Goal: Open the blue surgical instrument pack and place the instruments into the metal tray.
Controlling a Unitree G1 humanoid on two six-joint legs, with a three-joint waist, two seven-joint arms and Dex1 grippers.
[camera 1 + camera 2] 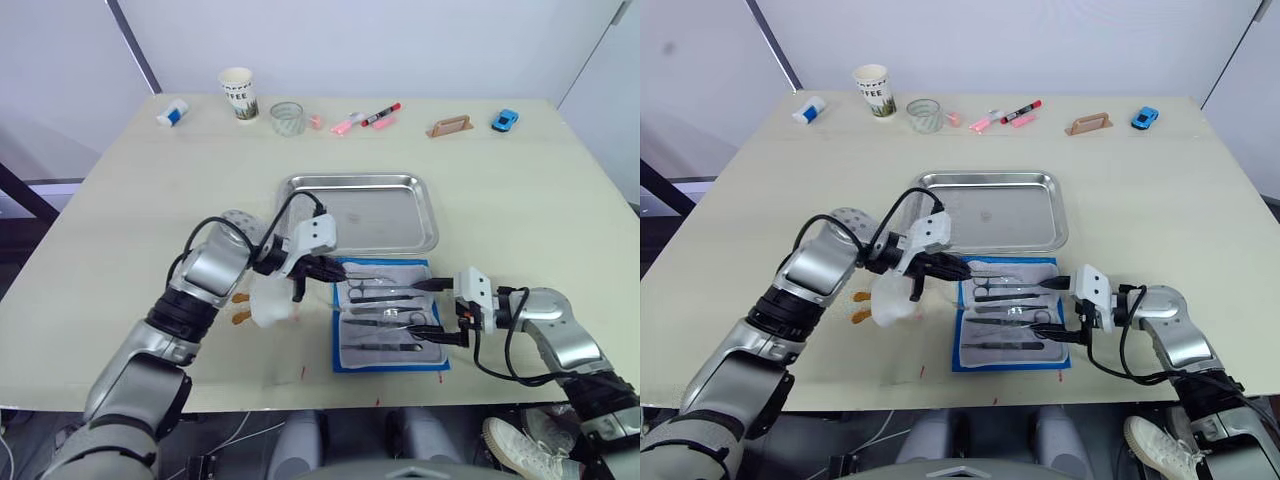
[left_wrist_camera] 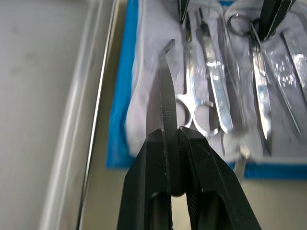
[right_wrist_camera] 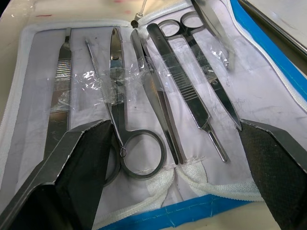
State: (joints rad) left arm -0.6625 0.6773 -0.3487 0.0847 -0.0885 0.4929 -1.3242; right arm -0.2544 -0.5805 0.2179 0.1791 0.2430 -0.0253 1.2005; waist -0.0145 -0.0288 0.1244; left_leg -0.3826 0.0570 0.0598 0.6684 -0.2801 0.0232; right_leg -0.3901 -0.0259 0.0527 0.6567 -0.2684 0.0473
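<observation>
Fingers of the left gripper (image 2: 177, 143) pinch one slim instrument (image 2: 167, 91); the right gripper (image 3: 177, 158) is spread over the opened pack (image 1: 390, 315), the metal tray (image 1: 360, 212) at frame centre still empty.

both arms are clad in rounded silver-grey metallic shells, with black ribbed segments at the joints and darker grey sections nearer the shoulders. each wrist carries a white angular housing, and loose black cables loop from the forearm shells to these housings. the left gripper (image 1: 318, 270) has two slim black fingers (image 2: 192, 177) that taper towards the tips, their surface matt. the right gripper (image 1: 436, 311) has the same black fingers (image 3: 81, 167); up close their inner pads look matt and finely grained, with flat angled faces and grey edges.
</observation>
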